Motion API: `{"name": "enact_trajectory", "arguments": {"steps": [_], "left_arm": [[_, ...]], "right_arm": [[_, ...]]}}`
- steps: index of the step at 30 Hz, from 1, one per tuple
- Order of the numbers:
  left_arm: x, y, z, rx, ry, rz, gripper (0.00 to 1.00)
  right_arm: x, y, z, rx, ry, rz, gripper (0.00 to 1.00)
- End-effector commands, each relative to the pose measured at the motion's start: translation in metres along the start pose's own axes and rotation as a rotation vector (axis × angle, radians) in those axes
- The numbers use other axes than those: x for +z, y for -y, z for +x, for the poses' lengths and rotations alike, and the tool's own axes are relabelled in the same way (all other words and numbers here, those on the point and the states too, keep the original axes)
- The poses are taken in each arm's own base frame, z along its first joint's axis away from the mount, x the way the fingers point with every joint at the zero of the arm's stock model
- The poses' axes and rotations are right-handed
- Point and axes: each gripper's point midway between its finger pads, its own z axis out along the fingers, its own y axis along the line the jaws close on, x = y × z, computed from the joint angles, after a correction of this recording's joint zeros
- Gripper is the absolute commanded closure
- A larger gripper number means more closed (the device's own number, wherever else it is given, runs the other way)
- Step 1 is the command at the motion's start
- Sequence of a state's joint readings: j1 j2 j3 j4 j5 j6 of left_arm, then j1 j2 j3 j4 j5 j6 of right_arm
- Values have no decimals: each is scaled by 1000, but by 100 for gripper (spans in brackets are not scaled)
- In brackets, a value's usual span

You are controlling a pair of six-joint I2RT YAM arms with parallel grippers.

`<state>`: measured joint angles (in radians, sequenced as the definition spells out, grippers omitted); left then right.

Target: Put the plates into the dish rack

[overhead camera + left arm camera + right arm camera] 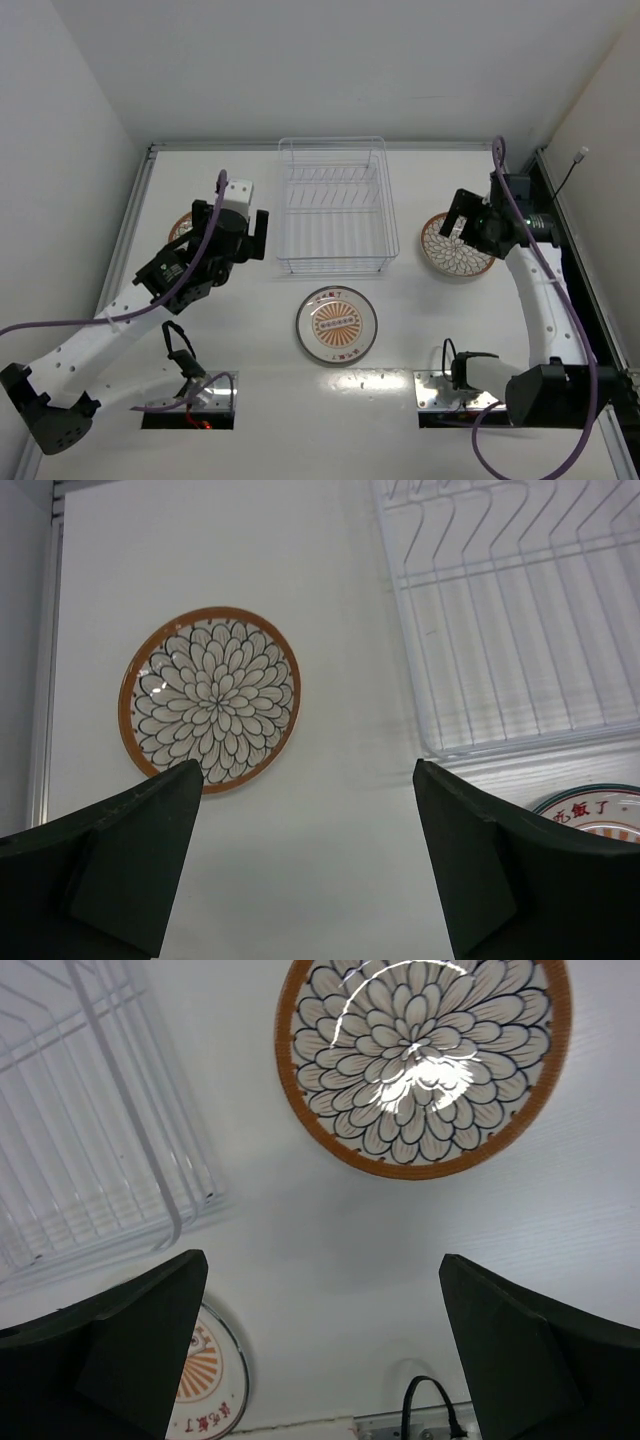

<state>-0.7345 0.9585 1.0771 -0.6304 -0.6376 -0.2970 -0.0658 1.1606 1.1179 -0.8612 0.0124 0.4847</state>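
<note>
The white wire dish rack (333,268) stands empty at the back centre. The plate with a centre medallion and rim lettering (337,325) lies flat in front of it. A petal-patterned, orange-rimmed plate (180,226) lies left of the rack, partly hidden under my left arm; it shows whole in the left wrist view (210,698). A like plate (455,258) lies right of the rack and shows in the right wrist view (420,1055). My left gripper (305,860) is open and empty above the table, between its plate and the rack (500,742). My right gripper (320,1350) is open and empty, just short of its plate.
The medallion plate's edge shows in the left wrist view (600,815) and the right wrist view (205,1380). The rack's corner (130,1110) is left of my right gripper. A black cable (430,1405) and metal mounts sit at the near edge. Walls bound the table.
</note>
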Motion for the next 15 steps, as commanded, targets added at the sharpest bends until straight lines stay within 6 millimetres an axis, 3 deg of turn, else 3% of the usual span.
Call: {"name": "enact_trajectory", "arguments": {"steps": [1,6,11,15], "left_arm": [[0,-16,4,-50,51,-69,15],[8,-19,30,-116,15,-89,15],[12,-20,57,-134,5,-92,15],[5,-22,51,-184,64,-66,15]], "right_arm": [[-13,17,-25,-2,96,97,0],[7,25,-14,28,45,88,0],[28,47,-33,164,39,76,0],[48,77,-34,392,-28,-17,8]]}}
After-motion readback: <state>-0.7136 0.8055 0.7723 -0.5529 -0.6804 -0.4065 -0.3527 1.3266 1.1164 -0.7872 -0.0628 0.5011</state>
